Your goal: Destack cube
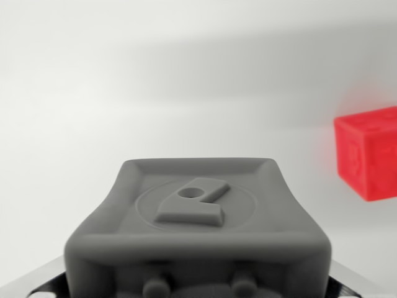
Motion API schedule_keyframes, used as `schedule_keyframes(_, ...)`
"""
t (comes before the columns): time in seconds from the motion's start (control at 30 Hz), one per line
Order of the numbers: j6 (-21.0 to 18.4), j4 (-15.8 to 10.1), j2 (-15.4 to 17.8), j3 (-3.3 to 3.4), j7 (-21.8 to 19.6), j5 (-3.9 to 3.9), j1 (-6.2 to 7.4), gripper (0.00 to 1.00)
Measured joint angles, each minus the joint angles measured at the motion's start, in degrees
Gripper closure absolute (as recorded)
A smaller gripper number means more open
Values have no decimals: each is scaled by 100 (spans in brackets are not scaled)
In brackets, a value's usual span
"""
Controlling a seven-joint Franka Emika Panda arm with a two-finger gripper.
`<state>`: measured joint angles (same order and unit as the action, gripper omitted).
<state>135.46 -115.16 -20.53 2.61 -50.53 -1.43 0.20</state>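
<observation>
Item 1, nearest: grey cube, filling the lower frame just before the hand; fingers only partly seen, grip state cannot be told. Likely light, rigid, matte plastic; take by opposite flat sides. Item 2, farther: red cube, wrist view's right, on white bench.

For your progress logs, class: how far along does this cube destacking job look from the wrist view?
Done: nothing provable; no stack shows. The red cube sits alone on the white surface, at the wrist view's right edge. In hand: unclear, since a grey block fills the foreground and the gripper fingers show only in part. Left: cannot be judged.
</observation>
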Motion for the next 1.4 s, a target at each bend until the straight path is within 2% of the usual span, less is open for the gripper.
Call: schedule_keyframes(1.4, 42, 388, -422, -14, -1507, -1, 742, 100)
